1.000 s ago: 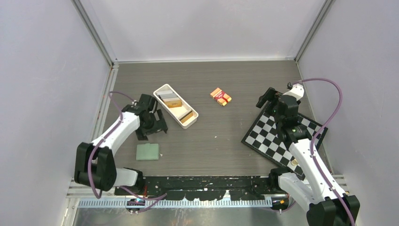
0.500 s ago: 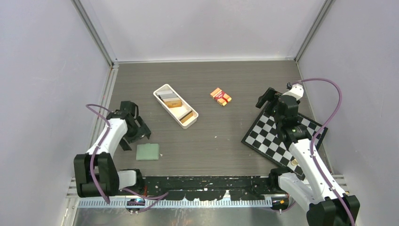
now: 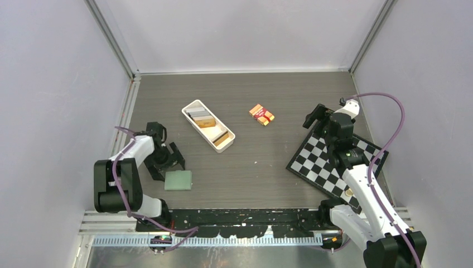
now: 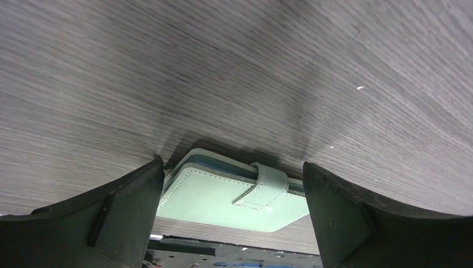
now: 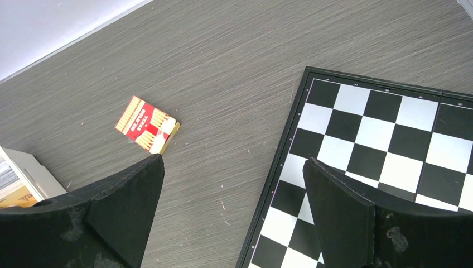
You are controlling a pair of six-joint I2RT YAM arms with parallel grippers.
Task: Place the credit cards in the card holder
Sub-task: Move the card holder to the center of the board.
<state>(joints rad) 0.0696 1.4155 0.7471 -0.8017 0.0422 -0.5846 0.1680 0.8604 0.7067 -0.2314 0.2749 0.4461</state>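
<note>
Framing the shut card holder [image 4: 223, 201].
At its ten o'clock, left gripper [image 3: 167, 166] spreads its jaws to straddle it; right gripper [image 3: 314, 118] gapes too.

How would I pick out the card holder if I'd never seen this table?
Look at the dark wooden table's near-left corner, beside the open left tool. The card holder lies flat there: a small, closed sage-green wallet with a clasp tab, unlike the long white tray farther back.
</note>
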